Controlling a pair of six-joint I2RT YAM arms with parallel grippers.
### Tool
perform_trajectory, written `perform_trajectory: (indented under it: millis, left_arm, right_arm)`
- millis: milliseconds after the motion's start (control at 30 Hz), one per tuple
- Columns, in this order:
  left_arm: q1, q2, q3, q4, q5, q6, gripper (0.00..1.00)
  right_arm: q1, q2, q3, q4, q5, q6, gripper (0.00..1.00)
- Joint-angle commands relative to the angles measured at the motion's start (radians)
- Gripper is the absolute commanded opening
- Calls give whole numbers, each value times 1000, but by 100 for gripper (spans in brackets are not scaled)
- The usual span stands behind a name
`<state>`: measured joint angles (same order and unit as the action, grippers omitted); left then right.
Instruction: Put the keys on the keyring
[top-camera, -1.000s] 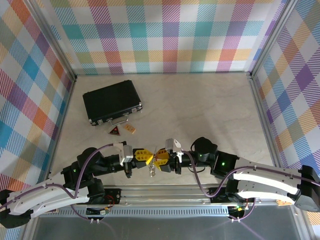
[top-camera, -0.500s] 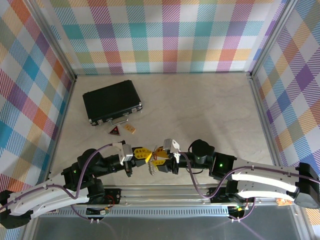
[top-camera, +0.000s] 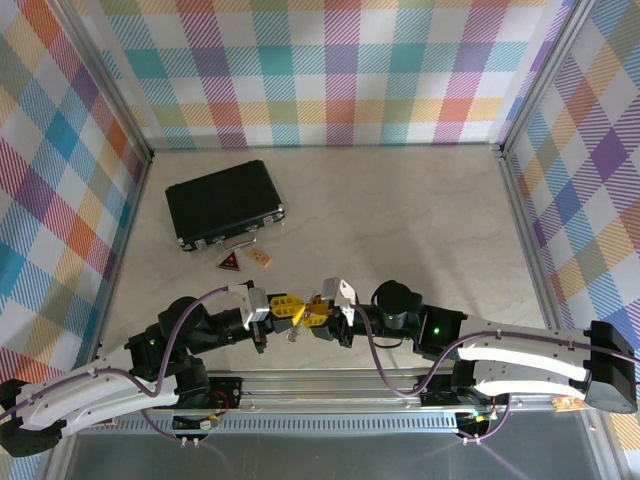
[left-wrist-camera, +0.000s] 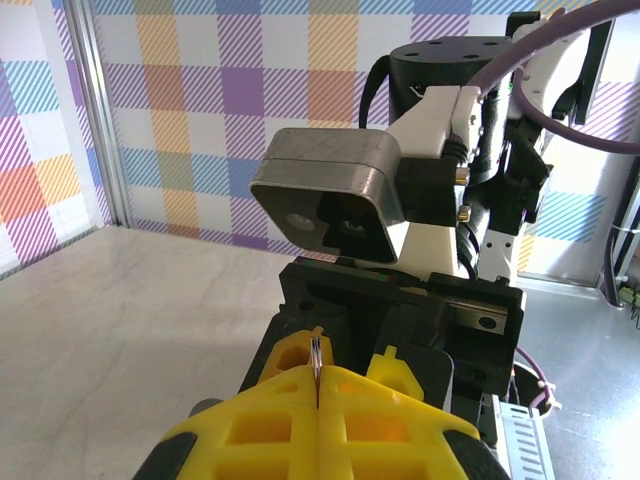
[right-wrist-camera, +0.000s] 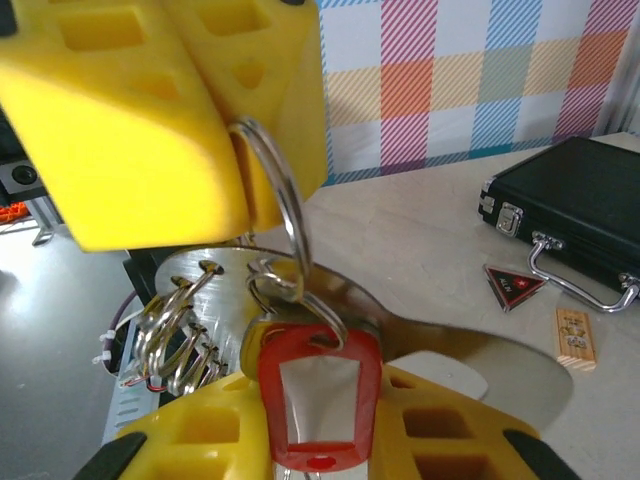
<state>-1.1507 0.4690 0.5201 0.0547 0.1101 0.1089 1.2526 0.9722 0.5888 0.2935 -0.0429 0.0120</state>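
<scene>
On the table (top-camera: 400, 210), the black case (top-camera: 225, 205) lies at the far left, well apart from the arms. Just in front of its handle are a dark triangular tag (top-camera: 229, 262) and a tan tag (top-camera: 260, 258). Nearer the front edge, the left gripper (top-camera: 292, 310) has its yellow fingers (left-wrist-camera: 300, 420) pressed fully together, pinching the keyring (right-wrist-camera: 291, 205) by its rim and holding it up off the table. A bunch of small silver rings (right-wrist-camera: 175, 335) hangs from holes in a flat metal plate. The key (right-wrist-camera: 310, 395), seen by its red tag, sits right against the keyring. Its small ring overlaps the loop, but I cannot tell if it is threaded on. The right gripper (top-camera: 314, 316) faces the left one tip to tip, jaws narrowed onto the red tag.
</scene>
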Motion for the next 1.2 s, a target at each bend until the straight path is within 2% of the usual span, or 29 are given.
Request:
perform_trajectory:
  millis: [0,267,300,400,500,1167]
  left_arm:
    - [-1,-13,18,23,-4,17,0]
    - [-2,-20,12,30,-5,12,0]
    - [-1,-20,10,32,-6,13,0]
    - [-1,-18,7,37,-11,12,0]
    - [-2,-18,4,43,-12,12,0]
    - [-1,0,-14,90,-22,9,0]
  right_arm:
    - [11,-7,22,54,11,-12,16]
    - [19,-17,7,70,-9,-34,12]
    - [22,-20,5,71,-11,-41,13]
    - [33,-19,0,90,-17,-55,25]
    - [38,-7,1,97,-6,-64,27]
    - [93,-19,-18,140,144,-102,13]
